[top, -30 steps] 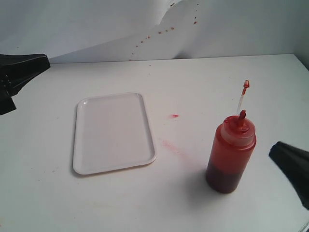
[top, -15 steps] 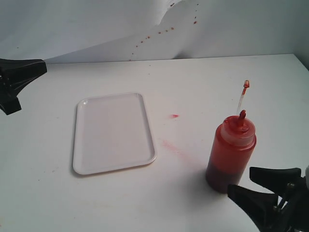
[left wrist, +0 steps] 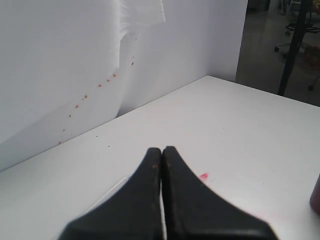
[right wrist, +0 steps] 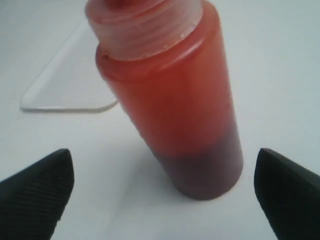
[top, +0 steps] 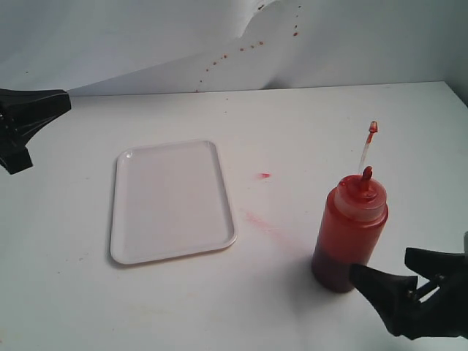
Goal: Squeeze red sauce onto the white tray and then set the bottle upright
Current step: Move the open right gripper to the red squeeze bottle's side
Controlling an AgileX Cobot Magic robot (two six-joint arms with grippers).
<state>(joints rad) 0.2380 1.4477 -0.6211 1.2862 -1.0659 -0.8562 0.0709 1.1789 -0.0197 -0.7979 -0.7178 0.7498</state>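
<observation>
Right wrist view: right gripper (right wrist: 162,155), jaws wide open, holding nothing, one black finger either side of a translucent red-tinted cylindrical plastic squeeze bottle (right wrist: 170,100), neither touching it. Bottle upright on white table (top: 329,124), pale cap fitted, thin tethered tip cap (top: 372,129) raised above it. Dark red sauce (right wrist: 200,170) settled at bottle base. Flat white plastic rectangular tray (top: 172,201), well apart from bottle, toward the left arm's side. Left gripper (left wrist: 161,150), jaws pressed together, empty, beyond tray from bottle.

Left gripper (left wrist: 161,151) closed; bottle (left wrist: 316,195) possibly at edge.
</observation>
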